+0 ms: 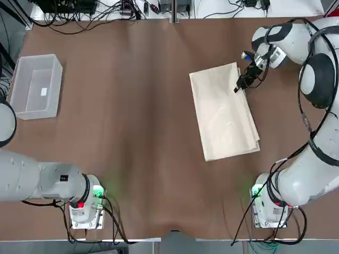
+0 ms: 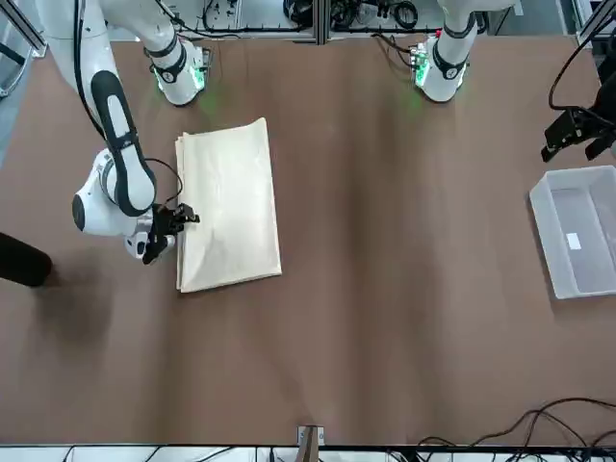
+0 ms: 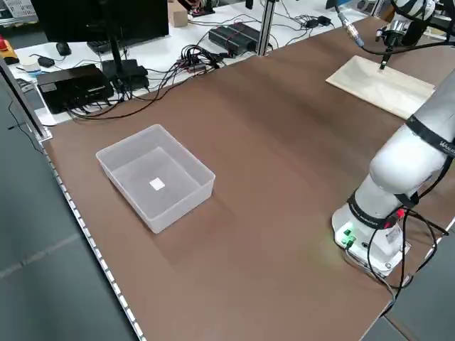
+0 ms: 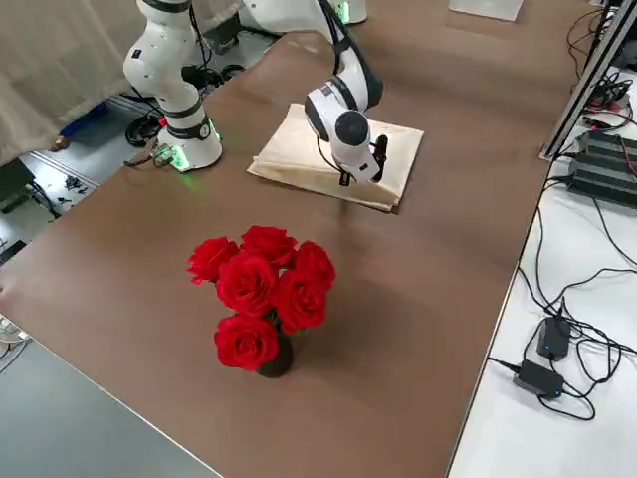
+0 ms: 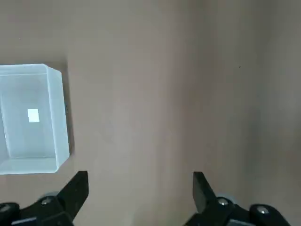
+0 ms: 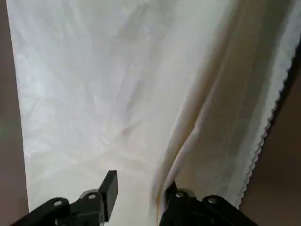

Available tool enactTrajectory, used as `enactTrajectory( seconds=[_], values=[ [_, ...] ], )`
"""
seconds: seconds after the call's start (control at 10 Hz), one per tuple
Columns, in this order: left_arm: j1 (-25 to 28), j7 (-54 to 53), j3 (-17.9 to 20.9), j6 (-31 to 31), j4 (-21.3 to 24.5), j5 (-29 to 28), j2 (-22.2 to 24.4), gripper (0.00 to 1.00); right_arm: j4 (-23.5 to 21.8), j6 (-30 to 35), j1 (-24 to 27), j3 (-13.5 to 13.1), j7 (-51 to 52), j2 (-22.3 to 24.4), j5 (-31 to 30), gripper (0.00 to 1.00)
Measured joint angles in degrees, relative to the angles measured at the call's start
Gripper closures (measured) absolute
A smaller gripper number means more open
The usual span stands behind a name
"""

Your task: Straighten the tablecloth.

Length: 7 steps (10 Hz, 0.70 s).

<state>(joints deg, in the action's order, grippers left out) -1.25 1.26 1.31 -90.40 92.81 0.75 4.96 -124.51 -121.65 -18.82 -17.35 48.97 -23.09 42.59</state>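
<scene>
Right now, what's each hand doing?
Left hand: open, empty, hanging above the bare table.
Right hand: partly closed around a raised fold of the tablecloth; firm grip cannot be told.

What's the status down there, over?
Right gripper jaws straddling a layer at the folded tablecloth edge. Left gripper open, parked near the bin. Nothing blocking.

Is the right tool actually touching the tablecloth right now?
Touching. In the right wrist view, the right tool has its fingers set down on the tablecloth, straddling a raised fold of fabric.
</scene>
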Motion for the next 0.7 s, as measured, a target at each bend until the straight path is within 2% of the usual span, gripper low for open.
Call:
enactTrajectory(
  seconds=[0.1,0.2,0.4,0.6,0.7],
  values=[
    [0.0,0.0,0.0,0.0,0.0,0.0,0.0,0.02,0.0,0.0,0.0,0.0,0.0,0.0,0.0,0.67],
    [0.0,0.0,0.0,0.0,0.0,0.0,0.0,0.02,0.0,0.0,0.0,0.0,0.0,0.0,0.0,0.72],
    [0.0,0.0,0.0,0.0,0.0,0.0,0.0,0.02,0.0,0.0,0.0,0.0,0.0,0.0,0.0,0.89],
    [0.0,0.0,0.0,0.0,0.0,0.0,0.0,0.02,0.1,0.0,0.0,0.0,0.0,0.0,0.0,0.97],
    [0.0,0.0,0.0,0.0,0.0,0.0,0.0,0.02,0.2,0.1,-0.1,0.0,-0.3,0.0,0.0,0.97]
  ],
)
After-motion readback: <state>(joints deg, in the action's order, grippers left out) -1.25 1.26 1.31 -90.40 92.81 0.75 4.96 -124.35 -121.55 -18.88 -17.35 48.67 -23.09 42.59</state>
